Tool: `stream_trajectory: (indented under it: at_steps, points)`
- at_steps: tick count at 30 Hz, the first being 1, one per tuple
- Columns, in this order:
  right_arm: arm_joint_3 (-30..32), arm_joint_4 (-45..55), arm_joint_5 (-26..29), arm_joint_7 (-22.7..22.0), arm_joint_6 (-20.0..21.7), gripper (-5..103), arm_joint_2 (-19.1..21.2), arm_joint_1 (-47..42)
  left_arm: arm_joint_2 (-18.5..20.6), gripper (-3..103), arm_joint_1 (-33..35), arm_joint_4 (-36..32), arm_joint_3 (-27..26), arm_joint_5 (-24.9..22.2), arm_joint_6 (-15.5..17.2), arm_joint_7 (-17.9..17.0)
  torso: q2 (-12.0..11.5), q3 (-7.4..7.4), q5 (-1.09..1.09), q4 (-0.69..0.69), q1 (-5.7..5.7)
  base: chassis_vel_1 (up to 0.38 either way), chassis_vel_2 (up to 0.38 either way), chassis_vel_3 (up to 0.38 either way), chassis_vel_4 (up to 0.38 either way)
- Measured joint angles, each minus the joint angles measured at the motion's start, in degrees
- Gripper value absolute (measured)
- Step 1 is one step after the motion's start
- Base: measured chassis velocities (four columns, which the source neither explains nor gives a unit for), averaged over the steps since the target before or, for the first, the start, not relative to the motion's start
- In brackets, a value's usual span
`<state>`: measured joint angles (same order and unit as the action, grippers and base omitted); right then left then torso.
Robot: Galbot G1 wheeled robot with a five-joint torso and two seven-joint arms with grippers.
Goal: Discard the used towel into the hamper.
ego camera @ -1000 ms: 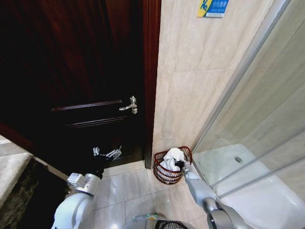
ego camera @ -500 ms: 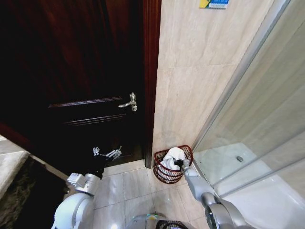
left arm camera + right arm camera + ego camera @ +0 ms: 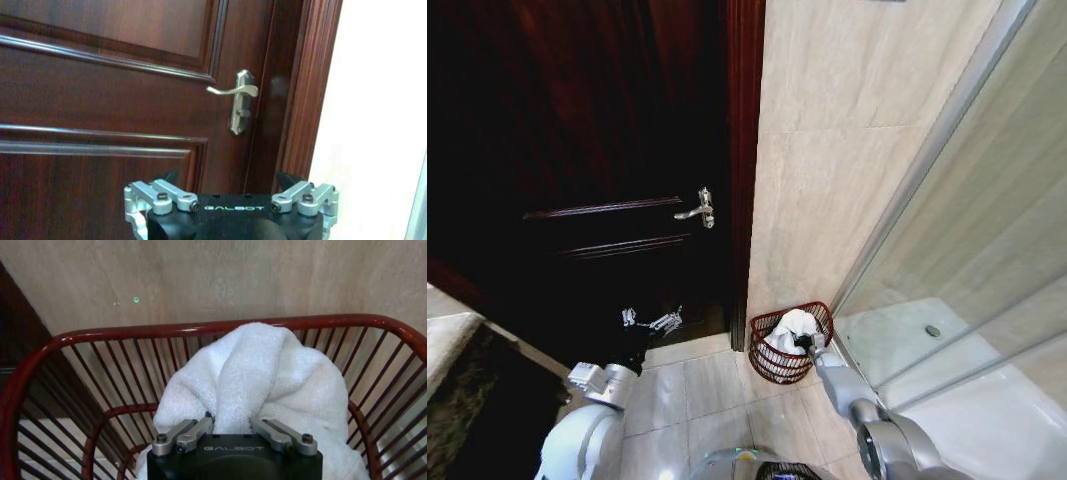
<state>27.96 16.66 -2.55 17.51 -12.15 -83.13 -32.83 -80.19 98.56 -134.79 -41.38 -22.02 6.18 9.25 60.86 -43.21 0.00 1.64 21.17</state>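
Note:
The hamper (image 3: 775, 363) is a dark red wire basket standing on the floor tiles against the beige wall, beside the door frame. The white towel (image 3: 791, 326) is heaped inside it, its top above the rim (image 3: 200, 329). My right gripper (image 3: 805, 345) reaches into the hamper from the near side. It is shut on a fold of the towel (image 3: 257, 365), and its fingertips are buried in the cloth. My left gripper (image 3: 653, 322) hangs open and holds nothing, in front of the dark wooden door (image 3: 100, 115).
The door's silver lever handle (image 3: 697, 209) is above the left gripper. A glass shower screen (image 3: 967, 230) and a white shower tray (image 3: 897, 345) lie just right of the hamper. A stone counter edge (image 3: 447, 335) is at far left. Floor tiles (image 3: 697, 390) lie between the arms.
The head view has shifted a little, so the wall sign has left the top edge. The right gripper stays on the towel in the hamper. The left arm has not moved.

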Motion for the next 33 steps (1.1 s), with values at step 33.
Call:
stream_trajectory:
  at_steps: [33]
  points:
    - [-0.6, -1.2, -0.7, 0.4, 2.0, 12, 0.2, 2.4, 0.0, 99, 0.0, 0.0, 0.0, 0.0, 0.0, 0.0, -8.5, 4.77, -0.08, -0.01, -3.84, 0.0, 0.0, 0.0, 0.0]
